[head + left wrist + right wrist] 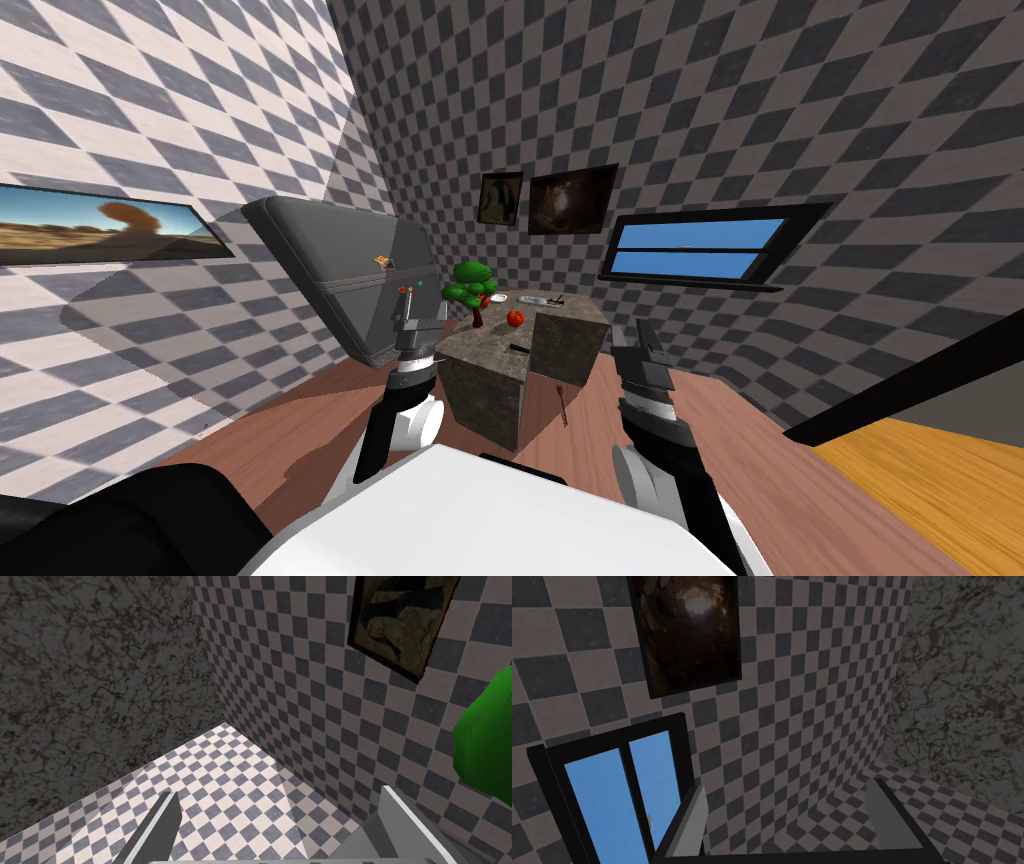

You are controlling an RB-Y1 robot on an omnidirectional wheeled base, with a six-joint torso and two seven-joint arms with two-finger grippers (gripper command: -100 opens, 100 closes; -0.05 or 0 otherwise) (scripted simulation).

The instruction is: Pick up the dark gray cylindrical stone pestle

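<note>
With left gripper (277, 796) and right gripper (784, 786) held spread, the pestle (519, 347) on the counter (485, 335) is judged heavy, rigid, best pinched mid-shaft.

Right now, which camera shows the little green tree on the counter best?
The head view: the green tree stands whole on the stone counter, beside a red apple. The left wrist view catches just a green edge of its foliage; the right wrist view faces a wall and window.
</note>
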